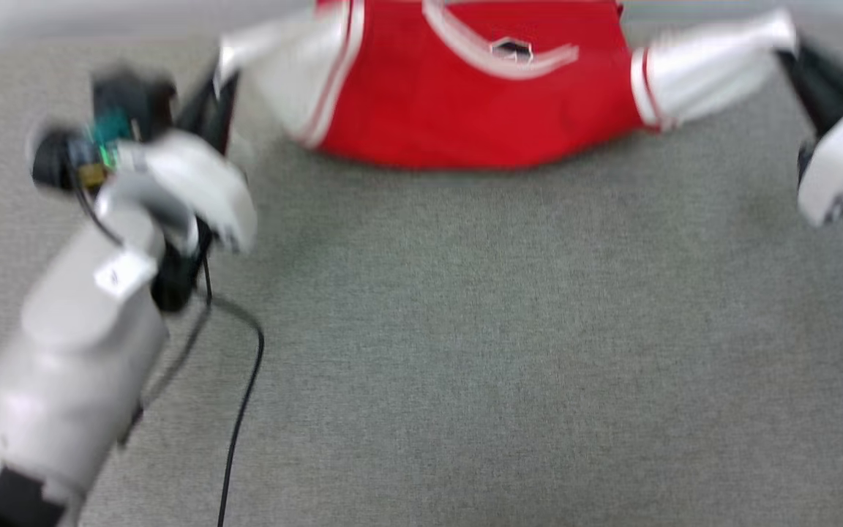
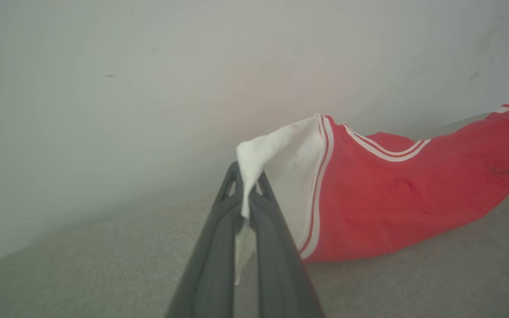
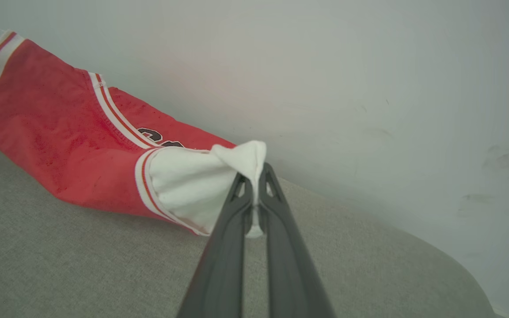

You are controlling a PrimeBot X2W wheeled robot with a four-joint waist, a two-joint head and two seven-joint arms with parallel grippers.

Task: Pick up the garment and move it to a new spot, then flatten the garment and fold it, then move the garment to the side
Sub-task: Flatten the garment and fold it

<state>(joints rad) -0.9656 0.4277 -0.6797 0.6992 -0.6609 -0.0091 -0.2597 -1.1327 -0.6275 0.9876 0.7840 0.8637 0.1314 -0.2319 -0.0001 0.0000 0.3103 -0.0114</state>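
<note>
**Near field.** The pale left forearm (image 1: 63, 351) rises from the lower left corner of the head view. A thin black cable (image 1: 246, 380) loops off it onto the grey cloth-covered counter (image 1: 502, 351). A broad stretch of the counter lies between the arms and the garment (image 1: 480, 95). The head view is blurred, so fine detail cannot be read there.

**Middle field.** The left pincer (image 2: 248, 187) is closed on the end of the left sleeve (image 2: 290, 176). In the left wrist view a twist of white cloth is nipped between the two dark fingers (image 2: 212, 265), and a tail of it hangs down the gap between them. The right pincer (image 3: 254, 187), at the far right of the head view, is likewise closed on the tip of the right sleeve (image 3: 184, 185). The bunched end of that sleeve stands just above the fingertips.

**Far field.** The garment hangs stretched between the two pincers along the far edge of the counter, with both sleeves drawn outward and raised. The red body sags in the middle, and its lower fold appears to rest on the cloth surface. Red-and-white striped trim marks each sleeve seam and the neckline (image 1: 498, 47), which faces the head camera with a bit of black lettering beyond it. In the right wrist view, part of the black, white-outlined lettering (image 3: 157, 137) shows beyond the neckline trim. A plain pale wall (image 2: 148, 88) stands behind the garment.
</note>
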